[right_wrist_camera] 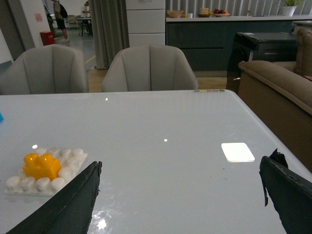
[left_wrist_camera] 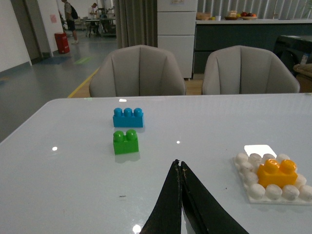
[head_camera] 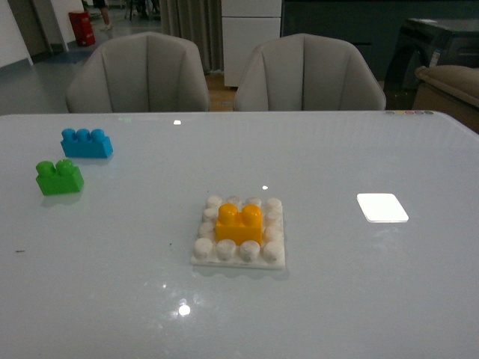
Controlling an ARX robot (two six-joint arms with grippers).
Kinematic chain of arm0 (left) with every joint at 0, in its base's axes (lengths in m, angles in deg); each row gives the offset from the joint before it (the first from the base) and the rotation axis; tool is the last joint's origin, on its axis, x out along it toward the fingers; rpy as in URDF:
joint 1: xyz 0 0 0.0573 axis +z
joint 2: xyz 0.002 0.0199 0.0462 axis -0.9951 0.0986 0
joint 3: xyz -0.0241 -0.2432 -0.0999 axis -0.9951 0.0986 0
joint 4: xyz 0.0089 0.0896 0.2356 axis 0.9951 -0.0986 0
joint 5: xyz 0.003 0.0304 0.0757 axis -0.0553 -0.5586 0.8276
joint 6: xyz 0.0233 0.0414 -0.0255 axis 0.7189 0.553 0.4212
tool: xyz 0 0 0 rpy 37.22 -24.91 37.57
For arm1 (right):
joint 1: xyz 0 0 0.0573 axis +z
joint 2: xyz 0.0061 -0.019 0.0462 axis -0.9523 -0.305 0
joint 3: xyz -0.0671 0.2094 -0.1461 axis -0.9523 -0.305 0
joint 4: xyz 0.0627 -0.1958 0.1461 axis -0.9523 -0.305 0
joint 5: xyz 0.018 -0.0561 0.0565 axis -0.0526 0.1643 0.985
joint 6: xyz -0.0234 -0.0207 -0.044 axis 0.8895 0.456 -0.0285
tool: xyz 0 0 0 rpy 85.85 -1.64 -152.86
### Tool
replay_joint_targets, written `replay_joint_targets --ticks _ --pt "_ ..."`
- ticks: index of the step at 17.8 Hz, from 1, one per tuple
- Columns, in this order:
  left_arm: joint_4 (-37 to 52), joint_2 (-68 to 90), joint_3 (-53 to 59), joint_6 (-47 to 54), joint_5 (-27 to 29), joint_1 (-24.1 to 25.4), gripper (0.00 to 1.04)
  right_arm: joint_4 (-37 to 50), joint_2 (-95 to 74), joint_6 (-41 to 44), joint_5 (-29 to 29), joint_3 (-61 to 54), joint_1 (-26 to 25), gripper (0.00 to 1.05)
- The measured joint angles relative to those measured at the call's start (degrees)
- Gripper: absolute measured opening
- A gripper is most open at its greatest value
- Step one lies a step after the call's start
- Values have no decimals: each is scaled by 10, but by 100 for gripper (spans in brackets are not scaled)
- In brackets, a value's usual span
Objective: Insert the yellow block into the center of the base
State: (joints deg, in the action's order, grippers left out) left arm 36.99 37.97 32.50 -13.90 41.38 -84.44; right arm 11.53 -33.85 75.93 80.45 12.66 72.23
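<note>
Nearest the front camera sits the base (head_camera: 239, 233), a white square plate of round studs on the pale glossy surface (head_camera: 337, 299), with the yellow block (head_camera: 240, 223) seated on its middle studs, a ring of bare white studs showing all round it. Neither arm appears in this front view.

Off toward the robot's left and farther back lie a green two-stud brick (head_camera: 59, 177) and, just behind it, a blue three-stud brick (head_camera: 86, 143), the two near each other but apart. On the other side of the base, well apart from it, a bright white rectangular patch (head_camera: 382, 207) lies flat on the surface. Two grey upholstered chairs (head_camera: 138, 73) stand at the far edge.

The left wrist view adds what the front cannot: the left pincer (left_wrist_camera: 180, 168) with its dark fingers pressed together to a point, clenched on nothing, hanging over bare surface between the green brick (left_wrist_camera: 126, 141) and the base (left_wrist_camera: 273, 187). The yellow block (left_wrist_camera: 277, 173) shows there seated on the plate too.

The right wrist view shows the right pincer (right_wrist_camera: 180, 178) spread wide, released, its dark fingers (right_wrist_camera: 73, 200) far apart at the frame's edges, the base (right_wrist_camera: 46, 170) with the yellow block (right_wrist_camera: 41, 165) beside one finger and the white patch (right_wrist_camera: 237, 151) by the other. A brown sofa (right_wrist_camera: 278, 83) shows here too.
</note>
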Motion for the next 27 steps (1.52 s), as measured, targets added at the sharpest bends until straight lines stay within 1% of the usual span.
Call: replay_joint_targets --ticks 5,6,7,8,10,16,17,18,20,22,24,27 --pt "-56 -56 0 0 0 0 2 0 0 0 0 0 0 98" --pt "-88 -78 -2 0 0 0 2 0 0 0 0 0 0 98" --pt "-156 -123 0 0 -2 0 2 0 0 0 0 0 0 98" --pt "-148 -152 -1 0 -1 0 2 0 0 0 0 0 0 98" --pt "-162 -152 0 0 1 0 2 0 0 0 0 0 0 98" --pt "-160 -152 0 0 0 0 2 0 0 0 0 0 0 98" --pt "-160 -152 0 0 0 0 8 0 0 0 0 0 0 98" --pt "-160 -152 0 0 0 0 12 0 0 0 0 0 0 98" --pt "-160 -152 0 0 0 0 23 0 0 0 0 0 0 98" --pt "-160 -152 0 0 0 0 48 0 0 0 0 0 0 98" --pt "-160 -152 0 0 0 0 99 0 0 0 0 0 0 98" --pt "-160 -152 0 0 0 0 98 0 0 0 0 0 0 98"
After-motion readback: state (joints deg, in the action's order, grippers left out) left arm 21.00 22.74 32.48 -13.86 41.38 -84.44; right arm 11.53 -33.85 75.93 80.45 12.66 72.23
